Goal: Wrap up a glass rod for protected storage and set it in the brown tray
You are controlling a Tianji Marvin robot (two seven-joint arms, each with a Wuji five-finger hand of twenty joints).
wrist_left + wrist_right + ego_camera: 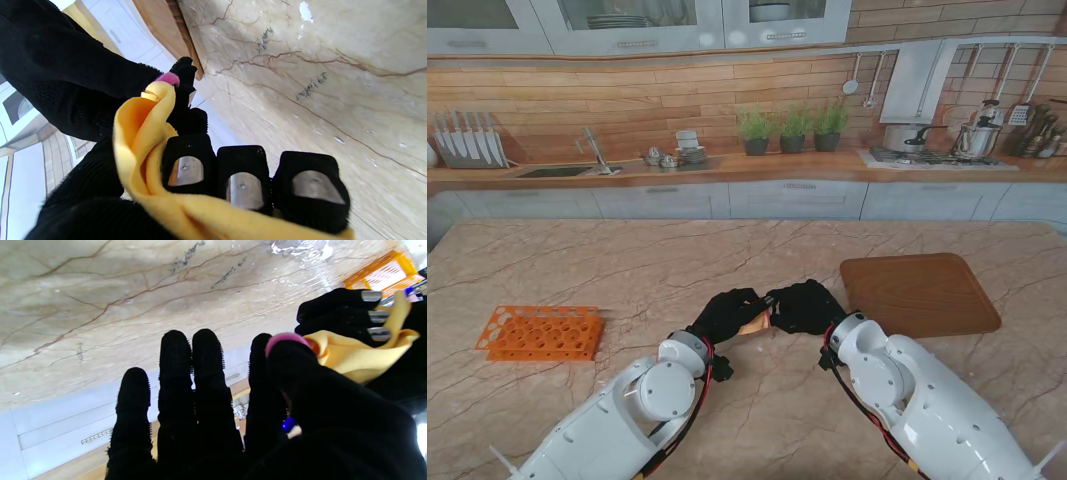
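Glass rod hidden; wrapping underway: your left hand (725,315) grips yellow cloth (755,323), right hand (805,305) pinches its end; next, brown tray (919,293), centre right.

bright even light, glare on the marble table (300,250), wrist views softly blurred.

Soft matt yellow cloth (143,133); glossy marble table (727,260)
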